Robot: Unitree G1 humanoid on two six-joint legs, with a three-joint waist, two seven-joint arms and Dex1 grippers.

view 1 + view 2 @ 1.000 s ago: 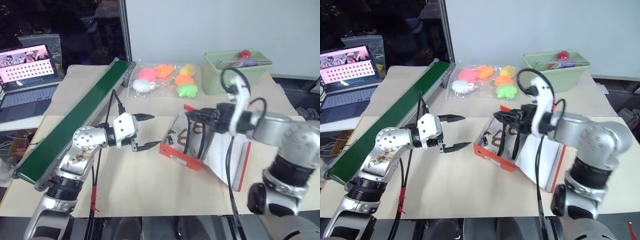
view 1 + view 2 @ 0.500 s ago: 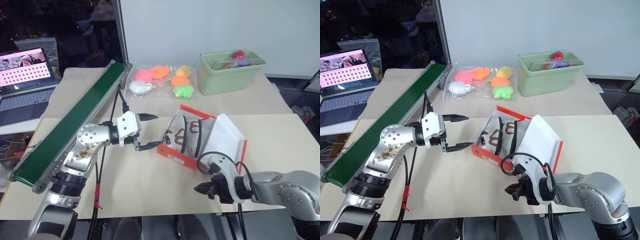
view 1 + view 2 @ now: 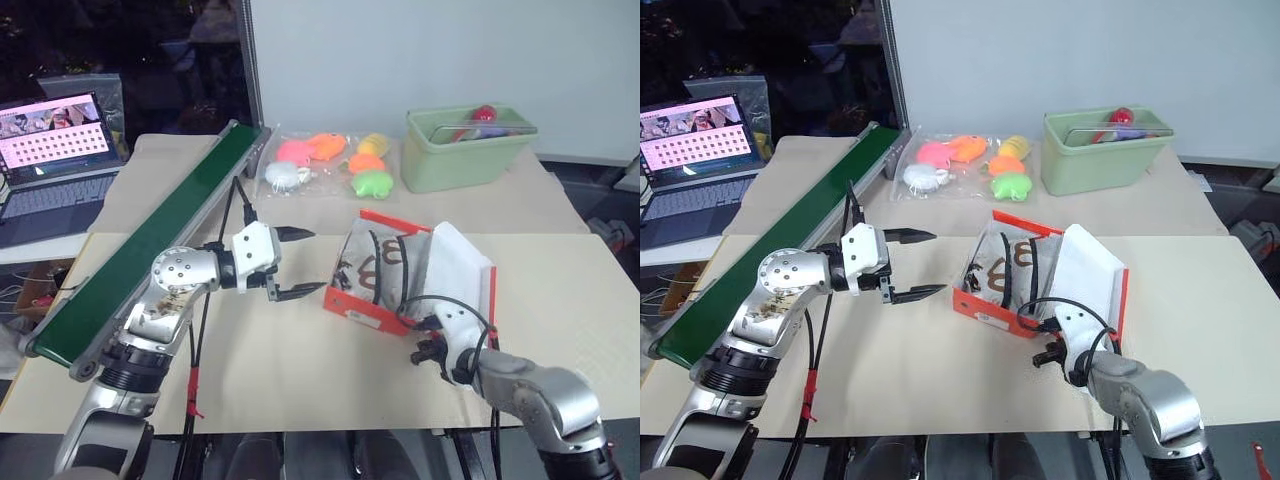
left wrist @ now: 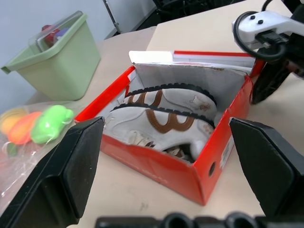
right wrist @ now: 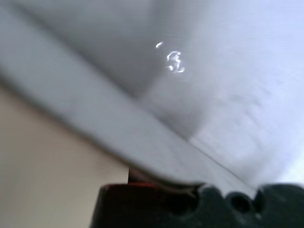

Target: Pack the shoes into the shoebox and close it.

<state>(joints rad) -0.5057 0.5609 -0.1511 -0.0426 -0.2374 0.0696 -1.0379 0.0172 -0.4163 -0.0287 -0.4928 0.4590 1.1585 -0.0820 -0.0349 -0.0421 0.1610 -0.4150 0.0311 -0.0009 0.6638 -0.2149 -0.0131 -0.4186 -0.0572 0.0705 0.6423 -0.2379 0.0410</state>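
Left jaws spread, right pressed together; shoes lie lengthwise in shoebox.

Two shoes, one shoebox, one green bin.

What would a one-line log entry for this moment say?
shoes: in box | box: lid open | left tool: open, empty | right tool: shut, near lid

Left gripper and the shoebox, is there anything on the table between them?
No. In the eye views the stretch from the left gripper to the shoebox is bare table; the left wrist view looks straight across it at the shoes.
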